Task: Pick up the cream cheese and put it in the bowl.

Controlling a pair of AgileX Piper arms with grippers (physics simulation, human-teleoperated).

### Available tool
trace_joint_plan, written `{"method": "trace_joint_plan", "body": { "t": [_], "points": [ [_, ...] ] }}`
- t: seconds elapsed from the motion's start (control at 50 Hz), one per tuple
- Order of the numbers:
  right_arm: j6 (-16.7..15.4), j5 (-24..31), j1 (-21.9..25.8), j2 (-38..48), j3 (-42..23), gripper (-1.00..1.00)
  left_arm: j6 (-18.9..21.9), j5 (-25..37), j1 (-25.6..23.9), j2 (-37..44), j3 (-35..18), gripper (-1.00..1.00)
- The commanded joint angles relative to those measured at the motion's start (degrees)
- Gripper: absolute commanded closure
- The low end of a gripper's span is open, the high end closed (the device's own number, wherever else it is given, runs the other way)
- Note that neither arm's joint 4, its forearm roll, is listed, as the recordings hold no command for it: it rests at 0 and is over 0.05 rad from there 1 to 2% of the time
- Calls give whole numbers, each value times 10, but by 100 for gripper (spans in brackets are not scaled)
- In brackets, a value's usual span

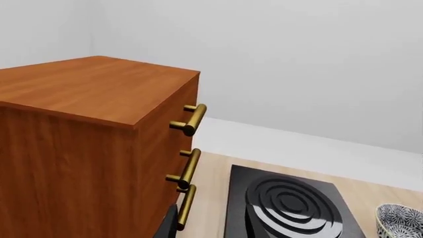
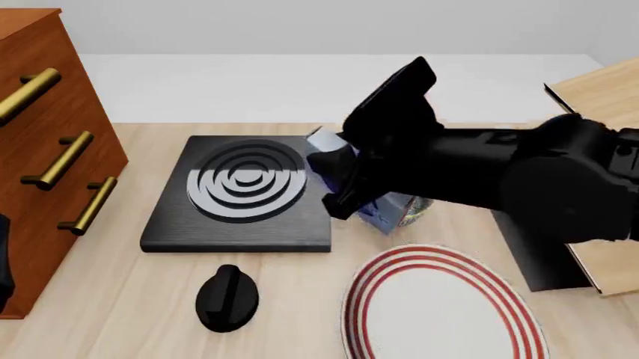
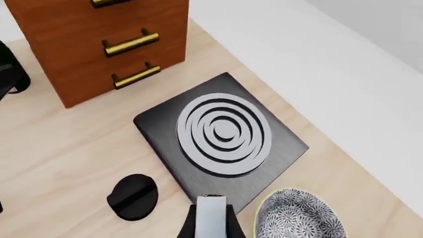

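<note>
My right gripper (image 2: 345, 191) is shut on the cream cheese (image 2: 331, 158), a pale grey-blue box, and holds it above the table by the stove's right edge. In the right wrist view the box (image 3: 211, 213) sits between the dark fingers (image 3: 189, 225), seen end-on. The patterned bowl (image 3: 297, 218) stands right beside it, empty. In the front view the bowl (image 2: 414, 210) is mostly hidden behind the right arm. It also shows at the edge of the left wrist view (image 1: 401, 221). Only a black piece of the left arm (image 2: 4, 258) shows at the far left, by the cabinet.
A black stove plate with grey rings (image 2: 245, 183) lies mid-table, with a black knob (image 2: 227, 298) in front of it. A red-and-white striped plate (image 2: 439, 307) lies at the front right. A wooden drawer cabinet (image 2: 45, 149) stands at the left and a wooden board (image 2: 599, 97) at the right.
</note>
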Motion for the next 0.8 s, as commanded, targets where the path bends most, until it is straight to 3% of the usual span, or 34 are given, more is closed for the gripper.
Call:
{"method": "trace_joint_plan", "body": {
  "t": [0.02, 0.06, 0.24, 0.32, 0.4, 0.8],
  "points": [
    [29, 72, -42, 47, -96, 100, 0, -1, -1, 0, 2, -100],
    [33, 79, -41, 54, -103, 100, 1, -1, -1, 0, 2, -100],
    [-14, 104, -85, 108, -142, 100, 2, 1, -5, 0, 2, -100],
    [-10, 123, -95, 121, -164, 100, 2, 1, -6, 0, 1, -100],
    [-28, 145, -116, 131, -180, 100, 1, 0, -7, 0, 3, -100],
    [-33, 195, -155, 179, -224, 100, 3, 0, -12, 0, 3, -100]
  ]
}}
